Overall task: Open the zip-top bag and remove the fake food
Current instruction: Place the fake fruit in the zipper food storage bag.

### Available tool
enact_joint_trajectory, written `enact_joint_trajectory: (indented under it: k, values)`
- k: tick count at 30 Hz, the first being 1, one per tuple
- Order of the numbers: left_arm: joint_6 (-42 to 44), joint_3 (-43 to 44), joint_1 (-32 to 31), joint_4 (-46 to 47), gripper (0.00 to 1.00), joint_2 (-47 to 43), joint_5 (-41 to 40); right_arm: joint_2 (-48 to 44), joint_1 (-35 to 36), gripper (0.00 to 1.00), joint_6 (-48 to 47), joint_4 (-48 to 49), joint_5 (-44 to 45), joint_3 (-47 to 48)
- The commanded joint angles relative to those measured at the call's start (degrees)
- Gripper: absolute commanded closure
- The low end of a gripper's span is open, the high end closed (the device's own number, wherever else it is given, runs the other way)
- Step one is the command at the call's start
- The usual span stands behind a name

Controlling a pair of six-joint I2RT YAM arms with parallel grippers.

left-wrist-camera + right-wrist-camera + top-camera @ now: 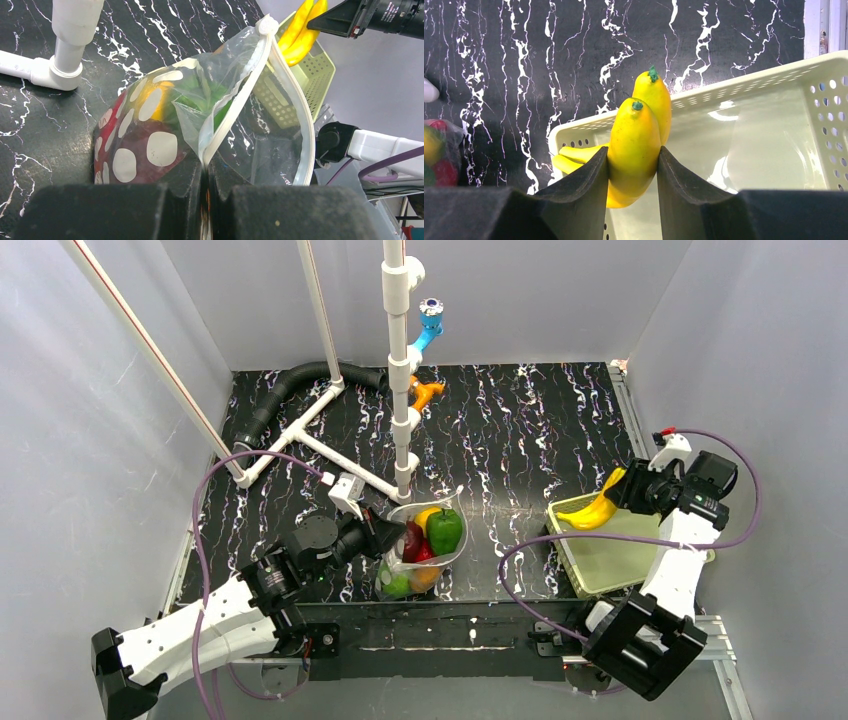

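The clear zip-top bag (425, 540), dotted on one face (160, 147), stands open in the middle near the table's front. Inside it lie fake food pieces: a green pepper (444, 528), a red piece (413, 537), and yellow, green and orange ones. My left gripper (385, 536) is shut on the bag's white zip edge (207, 162). My right gripper (622, 490) is shut on a yellow banana bunch (639, 145), held just above the far-left corner of the pale yellow-green basket (625, 555). The bananas (598, 508) also show at the top of the left wrist view (302, 30).
A white pipe frame (400, 370) rises behind the bag, with a blue fitting (430, 325) and an orange fitting (425, 392) on it. A black hose (290, 385) curves at the back left. Grey walls close in both sides.
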Motion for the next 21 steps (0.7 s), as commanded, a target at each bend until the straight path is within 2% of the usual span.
enact_joint_trajectory:
  k: [1, 21]
  values:
    - [0.78, 0.18, -0.09, 0.98, 1.0, -0.5, -1.1, 0.85, -0.54, 0.81, -1.11, 2.09, -1.34, -0.4]
    - [0.53, -0.3, -0.01, 1.19, 1.0, -0.87, -1.1, 4.16, -1.11, 0.63, -2.0, 2.81, -0.63, -1.2]
